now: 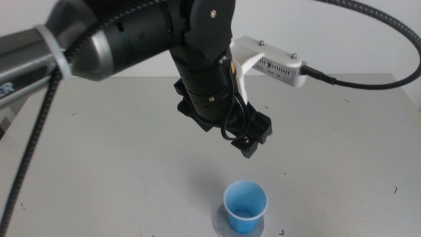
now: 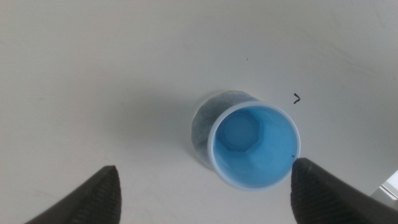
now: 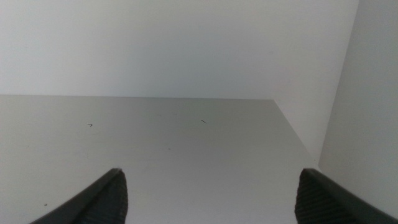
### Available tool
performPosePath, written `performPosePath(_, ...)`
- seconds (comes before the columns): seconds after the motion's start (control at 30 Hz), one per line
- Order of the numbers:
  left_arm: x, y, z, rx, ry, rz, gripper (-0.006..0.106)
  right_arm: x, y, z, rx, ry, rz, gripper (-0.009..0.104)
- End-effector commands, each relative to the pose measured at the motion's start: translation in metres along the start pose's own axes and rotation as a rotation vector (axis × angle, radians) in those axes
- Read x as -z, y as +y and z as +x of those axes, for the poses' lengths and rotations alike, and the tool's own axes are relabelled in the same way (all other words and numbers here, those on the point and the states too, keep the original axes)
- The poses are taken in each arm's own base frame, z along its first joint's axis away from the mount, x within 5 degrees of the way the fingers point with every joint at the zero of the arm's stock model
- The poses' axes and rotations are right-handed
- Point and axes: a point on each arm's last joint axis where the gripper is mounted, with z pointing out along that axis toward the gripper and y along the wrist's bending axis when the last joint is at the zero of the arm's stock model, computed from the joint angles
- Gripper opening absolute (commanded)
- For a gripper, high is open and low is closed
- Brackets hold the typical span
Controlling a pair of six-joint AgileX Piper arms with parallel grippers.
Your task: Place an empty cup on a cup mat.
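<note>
**Cup on mat, left gripper above it with jaws apart**

- The cup [image 1: 245,207] stands upright on the cup mat [image 1: 220,222]. The mat's grey rim shows around the cup's base, more of it on one side, so the cup sits a bit off-centre on the mat. Both are on the table [image 1: 99,151], near its front edge.
- In the left wrist view the cup [image 2: 255,145] is seen from straight above: blue inside, nothing in it, thin white rim. The cup mat [image 2: 202,121] shows as a speckled grey crescent past one side of the cup.
- The left gripper [image 1: 253,138] hangs in the air above the cup and slightly behind it, not touching it. Its arm comes in from the left of the cup. In its own view the left gripper [image 2: 205,193] has its jaws spread wide, nothing between them, the cup below the gap.
- The right gripper [image 3: 211,193] is well away from the cup: its view shows only bare table [image 3: 186,143] and the wall. Its jaws are spread wide too, holding nothing. It does not appear in the middle view.
</note>
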Motion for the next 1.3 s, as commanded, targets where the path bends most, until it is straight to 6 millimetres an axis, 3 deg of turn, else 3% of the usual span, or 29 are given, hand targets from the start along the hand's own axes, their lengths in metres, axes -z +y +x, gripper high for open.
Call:
performPosePath(0.0,0.047,0.0,0.013,-0.008,-0.045,-0.016,0.094,0.003,0.0,-0.011,0.019,-0.111,0.0,0.094)
performPosePath(0.3,0.123,0.01,0.041,-0.015,-0.234,-0.168,0.094,0.003,0.0,-0.011,0.019,-0.111,0.0,0.094)
performPosePath(0.47,0.171,0.022,0.066,-0.021,-0.365,-0.314,0.094,0.003,0.0,-0.011,0.019,-0.111,0.0,0.094)
performPosePath(0.57,0.196,0.038,0.084,0.032,-0.434,-0.355,0.094,0.003,0.0,-0.011,0.019,-0.111,0.0,0.094)
performPosePath(0.77,0.229,0.072,0.119,0.117,-0.51,-0.403,0.094,0.003,0.0,-0.011,0.019,-0.111,0.0,0.094)
performPosePath(0.9,0.238,0.088,0.143,0.15,-0.599,-0.5,0.094,0.003,0.0,-0.011,0.019,-0.111,0.0,0.094)
performPosePath(1.0,0.233,0.095,0.162,0.189,-0.639,-0.565,0.094,0.003,0.0,-0.011,0.019,-0.111,0.0,0.094)
performPosePath(1.27,0.185,0.095,0.212,0.269,-0.781,-0.644,0.094,0.003,0.0,-0.011,0.019,-0.111,0.0,0.094)
